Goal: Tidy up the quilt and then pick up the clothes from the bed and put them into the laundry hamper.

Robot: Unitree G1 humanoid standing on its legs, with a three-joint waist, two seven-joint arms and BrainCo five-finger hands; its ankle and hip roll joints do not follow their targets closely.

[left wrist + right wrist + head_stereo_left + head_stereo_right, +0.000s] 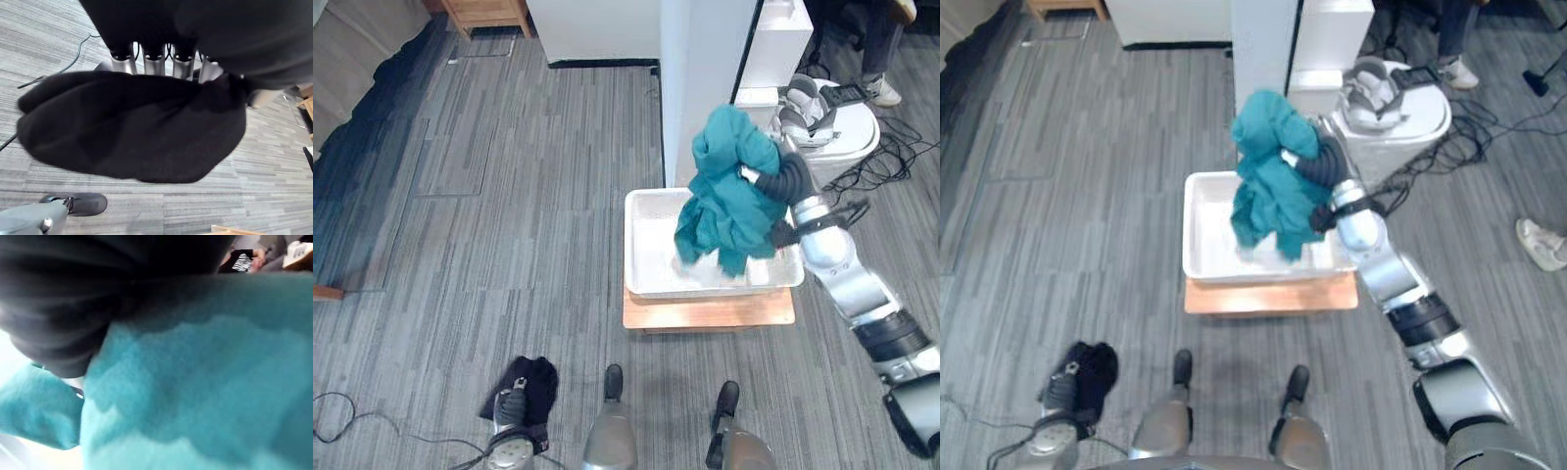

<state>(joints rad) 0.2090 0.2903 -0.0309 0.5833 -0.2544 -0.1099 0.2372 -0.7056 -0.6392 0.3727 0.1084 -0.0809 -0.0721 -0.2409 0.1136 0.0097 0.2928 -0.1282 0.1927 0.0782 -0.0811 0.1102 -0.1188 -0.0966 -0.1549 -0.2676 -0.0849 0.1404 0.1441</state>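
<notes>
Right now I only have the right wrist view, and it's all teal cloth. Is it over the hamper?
Observer: Yes. The teal garment hangs from the right hand above the white bin, its lower end dangling inside.
Operator: What's the bin sitting on?
Observer: A low wooden stand on the floor.
Operator: And the other hand?
Observer: The left hand is low at the robot's left side with a black garment draped over it, off the floor.
</notes>
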